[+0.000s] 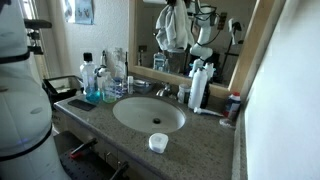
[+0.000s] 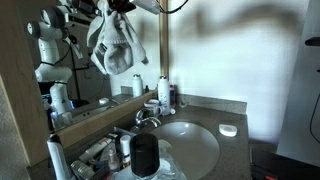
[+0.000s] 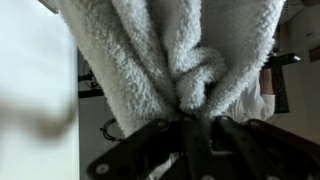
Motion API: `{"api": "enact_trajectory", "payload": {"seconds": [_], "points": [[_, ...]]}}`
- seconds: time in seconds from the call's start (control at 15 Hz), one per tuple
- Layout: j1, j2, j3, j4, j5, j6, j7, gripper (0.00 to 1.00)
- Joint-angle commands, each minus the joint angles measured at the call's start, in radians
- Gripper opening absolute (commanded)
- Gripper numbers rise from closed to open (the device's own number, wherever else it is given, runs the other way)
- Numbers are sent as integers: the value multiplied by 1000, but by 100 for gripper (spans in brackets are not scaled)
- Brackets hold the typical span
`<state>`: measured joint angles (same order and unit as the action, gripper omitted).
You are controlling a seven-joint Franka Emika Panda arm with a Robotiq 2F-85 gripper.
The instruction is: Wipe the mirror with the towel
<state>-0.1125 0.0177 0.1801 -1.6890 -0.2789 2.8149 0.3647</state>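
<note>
- A bathroom vanity: a speckled stone countertop (image 1: 205,145) holds an oval white sink (image 1: 150,113) in the middle of the frame, with a chrome faucet (image 1: 163,91) behind it.
- The wood-framed mirror (image 1: 145,35) runs along the wall above the counter. In an exterior view it fills the left half of the frame (image 2: 80,85) and reflects the white robot arm.
- The white fluffy towel (image 2: 115,45) hangs bunched at the upper centre of the frame, in front of the mirror and high above the counter. In an exterior view it sits at the top centre (image 1: 172,28).
- Whether the towel touches the glass cannot be told.
- In the wrist view the towel (image 3: 170,50) fills most of the frame. The dark gripper (image 3: 195,125) enters from the bottom edge, its fingers clenched on a fold of the cloth.
- A bottle of blue liquid (image 1: 90,82) stands among toiletries at the left of the sink.
- A tall white bottle (image 1: 197,85) stands at the sink's right.
- A small round white dish (image 1: 158,142) lies on the counter edge at the bottom centre.
- A black bottle cap (image 2: 145,155) stands in the lower centre foreground.
</note>
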Motion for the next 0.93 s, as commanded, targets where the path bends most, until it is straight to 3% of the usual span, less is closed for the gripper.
{"api": "enact_trajectory", "payload": {"seconds": [0.0, 0.47, 0.87], "points": [[-39, 77, -54, 74, -85, -28, 81, 6], [-61, 104, -130, 120, -108, -49, 213, 5], [-64, 133, -165, 170, -81, -53, 239, 5]]}}
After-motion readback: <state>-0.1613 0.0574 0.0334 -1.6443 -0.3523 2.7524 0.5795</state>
